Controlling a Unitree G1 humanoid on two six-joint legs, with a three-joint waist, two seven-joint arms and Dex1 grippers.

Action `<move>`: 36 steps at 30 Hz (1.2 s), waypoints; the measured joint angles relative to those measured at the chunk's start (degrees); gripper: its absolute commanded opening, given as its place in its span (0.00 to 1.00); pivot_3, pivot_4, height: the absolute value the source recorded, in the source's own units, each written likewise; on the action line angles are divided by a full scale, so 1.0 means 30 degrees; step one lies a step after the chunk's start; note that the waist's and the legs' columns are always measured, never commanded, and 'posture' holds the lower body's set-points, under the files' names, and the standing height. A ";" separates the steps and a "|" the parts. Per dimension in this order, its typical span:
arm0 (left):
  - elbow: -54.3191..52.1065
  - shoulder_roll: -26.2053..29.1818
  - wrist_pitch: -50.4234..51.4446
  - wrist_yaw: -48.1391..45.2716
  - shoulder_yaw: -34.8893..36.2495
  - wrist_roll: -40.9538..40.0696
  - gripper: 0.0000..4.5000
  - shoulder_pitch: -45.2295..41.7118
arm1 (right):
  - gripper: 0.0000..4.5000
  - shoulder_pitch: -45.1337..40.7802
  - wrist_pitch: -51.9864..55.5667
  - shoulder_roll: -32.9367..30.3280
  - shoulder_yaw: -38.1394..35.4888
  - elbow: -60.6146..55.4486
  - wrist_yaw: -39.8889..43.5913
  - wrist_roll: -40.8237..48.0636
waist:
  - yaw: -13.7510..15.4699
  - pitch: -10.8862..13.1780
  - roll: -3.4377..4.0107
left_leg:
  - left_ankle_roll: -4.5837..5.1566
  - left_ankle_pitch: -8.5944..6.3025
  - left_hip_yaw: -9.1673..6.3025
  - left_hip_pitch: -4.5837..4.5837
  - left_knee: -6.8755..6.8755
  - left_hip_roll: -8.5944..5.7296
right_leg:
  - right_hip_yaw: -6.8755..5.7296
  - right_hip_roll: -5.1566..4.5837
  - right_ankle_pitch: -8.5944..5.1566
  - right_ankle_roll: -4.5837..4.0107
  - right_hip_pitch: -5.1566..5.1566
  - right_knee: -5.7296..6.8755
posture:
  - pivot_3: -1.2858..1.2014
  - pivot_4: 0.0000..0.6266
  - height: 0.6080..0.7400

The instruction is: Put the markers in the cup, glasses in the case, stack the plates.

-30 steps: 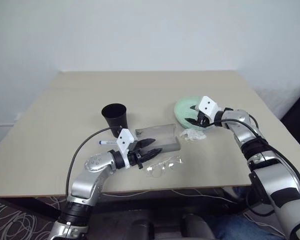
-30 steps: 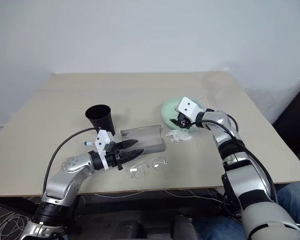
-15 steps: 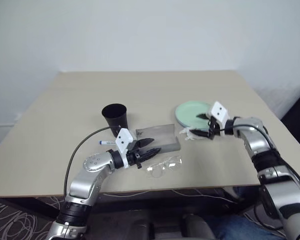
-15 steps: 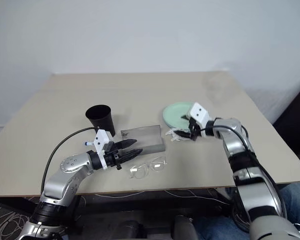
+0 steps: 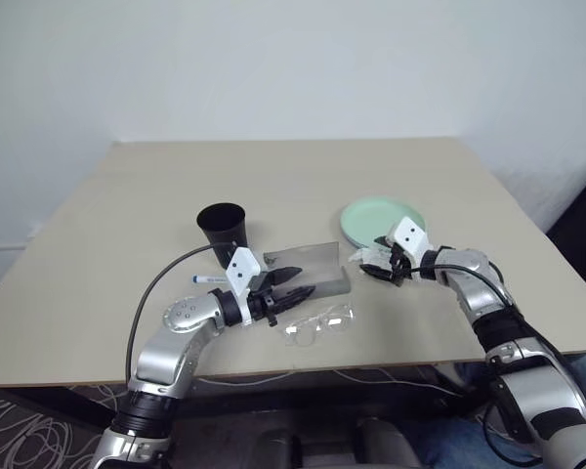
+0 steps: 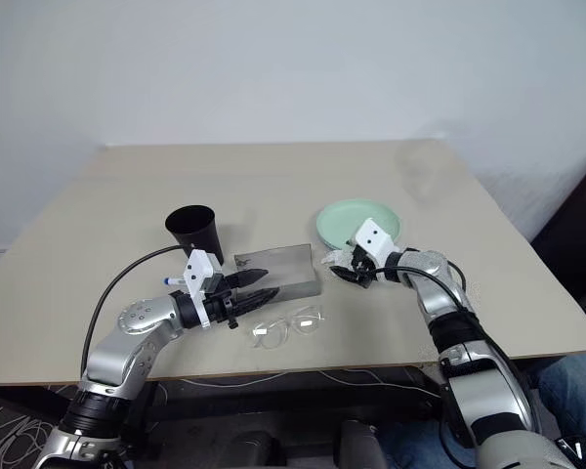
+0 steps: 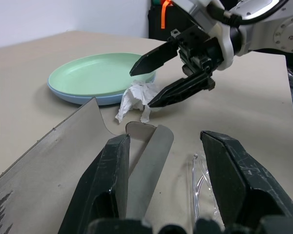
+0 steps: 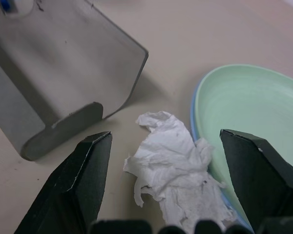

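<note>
1. The right end effector point(image 6: 344, 273) is spread apart, a crumpled tissue point(image 8: 176, 187) directly ahead between its fingers, beside the stacked plates point(image 6: 357, 221).
2. The left end effector point(image 5: 295, 281) is parted and empty over the open case point(image 5: 311, 267); the glasses point(image 5: 320, 323) lie just beside it, lengthwise.

A beige table point(image 5: 293, 166) stands before a pale wall. A black cup point(image 5: 224, 231) sits upright left of centre. Just in front of it, a white marker point(image 5: 211, 278) with a blue cap lies flat. An open grey case point(image 5: 309, 268) lies at the centre, and clear glasses point(image 5: 319, 323) rest near the front edge. The left gripper point(image 5: 295, 283), fingers apart, hovers at the case's near side. To the right lies a mint green plate point(image 5: 383, 222) with crumpled white tissue point(image 5: 373, 262) beside it. The right gripper point(image 5: 389, 266), fingers spread, sits at the tissue.
</note>
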 measured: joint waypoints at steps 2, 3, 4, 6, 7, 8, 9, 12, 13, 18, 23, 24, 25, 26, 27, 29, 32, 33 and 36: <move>0.0000 0.0001 0.0000 0.0003 0.0000 0.0000 0.53 0.0002 | 0.85 0.0000 -0.0662 0.0027 0.0195 0.0442 -0.0381 -0.0371 | -0.0005 0.0000 0.0000 | -0.0001 0.0000 -0.0002 0.0003 0.0000 0.0000 | -0.0001 0.0000 0.0000 0.0000 0.0002 0.0001 | 0.52 0.00 0.86; -0.0001 0.0001 0.0000 0.0004 0.0000 0.0000 0.53 0.0003 | 0.85 0.0000 -0.0867 0.0039 0.0280 0.0628 -0.0499 -0.0555 | -0.0009 0.0000 0.0000 | -0.0001 0.0000 -0.0002 0.0004 0.0000 0.0001 | 0.0000 0.0001 0.0000 -0.0001 0.0002 0.0003 | 0.52 0.00 0.86; -0.0003 0.0002 0.0000 0.0007 0.0000 0.0000 0.53 0.0006 | 0.85 0.0001 -0.1129 0.0045 0.0380 0.0836 -0.0647 -0.0704 | -0.0014 0.0000 0.0000 | -0.0001 0.0001 -0.0001 0.0006 0.0000 0.0001 | -0.0001 0.0001 0.0001 -0.0001 0.0002 0.0005 | 0.52 0.00 0.86; -0.0010 0.0005 0.0000 0.0018 0.0000 0.0000 0.53 0.0014 | 0.77 0.0001 -0.1513 0.0049 0.0459 0.1104 -0.0701 -0.0839 | -0.0016 0.0000 0.0000 | 0.0000 0.0002 -0.0001 0.0009 0.0000 0.0001 | -0.0001 0.0002 0.0001 -0.0002 0.0004 0.0007 | 0.52 0.00 0.86; -0.0019 0.0006 0.0001 0.0026 0.0000 0.0000 0.53 0.0019 | 0.71 0.0001 -0.1642 0.0048 0.0483 0.1206 -0.0705 -0.0902 | -0.0016 0.0000 0.0000 | 0.0000 0.0002 -0.0002 0.0011 0.0000 0.0001 | 0.0000 0.0002 0.0001 -0.0002 0.0006 0.0007 | 0.52 0.00 0.86; -0.0026 0.0008 0.0001 0.0030 0.0000 0.0000 0.53 0.0026 | 0.64 0.0001 -0.1756 0.0048 0.0500 0.1290 -0.0713 -0.0963 | -0.0015 0.0000 0.0000 | 0.0001 0.0003 -0.0002 0.0011 0.0000 0.0001 | 0.0000 0.0002 0.0001 -0.0002 0.0006 0.0007 | 0.52 0.00 0.86; -0.0028 0.0009 0.0001 0.0035 0.0000 -0.0001 0.53 0.0036 | 0.57 0.0001 -0.1925 0.0048 0.0523 0.1386 -0.0733 -0.1050 | -0.0016 0.0000 0.0000 | 0.0002 0.0003 -0.0001 0.0011 0.0000 0.0001 | 0.0000 0.0002 0.0001 -0.0001 0.0006 0.0007 | 0.52 0.00 0.86; -0.0029 0.0014 0.0001 0.0043 -0.0001 0.0001 0.53 0.0054 | 0.33 0.0000 -0.2168 0.0048 0.0538 0.1535 -0.0838 -0.1078 | -0.0012 0.0000 0.0000 | 0.0002 0.0003 -0.0002 0.0010 0.0000 0.0001 | -0.0001 0.0002 0.0001 -0.0001 0.0006 0.0005 | 0.52 0.00 0.86; -0.0028 0.0014 0.0001 0.0044 0.0000 0.0002 0.53 0.0054 | 0.25 0.0000 -0.2221 0.0048 0.0537 0.1593 -0.0883 -0.1079 | -0.0012 0.0000 0.0000 | 0.0003 0.0004 -0.0002 0.0010 0.0000 0.0001 | 0.0001 0.0002 0.0001 -0.0002 0.0006 0.0005 | 0.52 0.00 0.86; -0.0028 0.0014 0.0001 0.0042 0.0000 0.0007 0.53 0.0054 | 0.01 -0.0005 -0.2356 0.0047 0.0516 0.1712 -0.1196 -0.1077 | -0.0015 0.0000 0.0000 | 0.0005 0.0005 -0.0002 0.0012 0.0000 0.0001 | 0.0001 0.0003 0.0001 -0.0002 0.0007 0.0008 | 0.52 0.00 0.86; -0.0028 0.0014 0.0001 0.0043 -0.0001 0.0008 0.53 0.0054 | 0.01 -0.0057 -0.2385 0.0045 0.0375 0.1662 -0.1459 -0.1051 | -0.0015 0.0000 0.0000 | 0.0006 0.0005 -0.0001 0.0011 0.0000 0.0001 | 0.0002 0.0001 0.0001 -0.0002 0.0007 0.0007 | 0.52 0.00 0.86; -0.0029 0.0014 0.0001 0.0043 0.0000 0.0008 0.53 0.0054 | 0.01 -0.0094 -0.2395 0.0045 0.0309 0.1617 -0.1514 -0.1037 | -0.0015 0.0000 0.0000 | 0.0006 0.0005 0.0000 0.0011 0.0000 0.0001 | 0.0001 0.0002 0.0001 -0.0001 0.0007 0.0006 | 0.52 0.00 0.86; -0.0029 0.0016 0.0001 0.0044 -0.0001 0.0008 0.53 0.0054 | 0.01 -0.0133 -0.2395 0.0045 0.0238 0.1562 -0.1519 -0.1022 | -0.0014 0.0000 0.0000 | 0.0006 0.0005 -0.0001 0.0011 0.0000 0.0001 | 0.0001 0.0002 0.0001 -0.0001 0.0007 0.0006 | 0.52 0.00 0.86; -0.0029 0.0017 0.0001 0.0046 -0.0001 0.0009 0.53 0.0054 | 0.01 -0.0193 -0.2383 0.0046 0.0142 0.1470 -0.1511 -0.0987 | -0.0015 0.0000 0.0000 | 0.0006 0.0005 -0.0002 0.0012 0.0001 0.0002 | 0.0001 0.0002 0.0001 -0.0001 0.0007 0.0007 | 0.52 0.00 0.86; -0.0030 0.0019 0.0001 0.0047 -0.0001 0.0009 0.53 0.0056 | 0.01 -0.0271 -0.2349 0.0048 0.0004 0.1365 -0.1491 -0.0897 | -0.0014 0.0001 0.0002 | 0.0006 0.0006 -0.0001 0.0011 0.0000 0.0002 | 0.0002 0.0002 0.0001 -0.0001 0.0005 0.0007 | 0.52 0.00 0.86; -0.0030 0.0035 0.0001 0.0048 -0.0001 0.0010 0.53 0.0061 | 0.01 -0.0688 -0.2221 0.0047 -0.0377 0.1157 -0.1427 -0.0507 | -0.0014 0.0002 0.0003 | 0.0008 0.0007 -0.0001 0.0012 0.0000 0.0002 | 0.0002 0.0002 0.0002 -0.0002 0.0005 0.0009 | 0.52 0.00 0.86; -0.0034 0.0051 0.0001 0.0049 -0.0003 0.0011 0.53 0.0065 | 0.01 -0.1783 -0.1950 0.0035 -0.0990 0.0873 -0.1388 0.0018 | -0.0023 0.0001 0.0006 | 0.0009 0.0007 -0.0001 0.0018 0.0000 0.0005 | 0.0002 0.0003 0.0002 -0.0002 0.0007 0.0010 | 0.52 0.00 0.86; -0.0033 0.0051 0.0001 0.0050 -0.0003 0.0011 0.53 0.0065 | 0.01 -0.2085 -0.1942 0.0003 -0.1114 0.0875 -0.1458 0.0081 | -0.0021 0.0001 0.0006 | 0.0009 0.0007 -0.0003 0.0017 0.0000 0.0006 | 0.0001 0.0003 0.0002 -0.0003 0.0006 0.0009 | 0.52 0.00 0.86; -0.0035 0.0051 0.0002 0.0050 -0.0005 0.0013 0.53 0.0065 | 0.01 -0.3097 -0.2087 -0.0039 -0.1268 0.1658 -0.2167 0.0022 | -0.0020 0.0000 0.0007 | 0.0008 0.0006 -0.0005 0.0018 -0.0001 0.0011 | -0.0002 0.0005 0.0001 -0.0003 0.0007 0.0008 | 0.52 0.00 0.86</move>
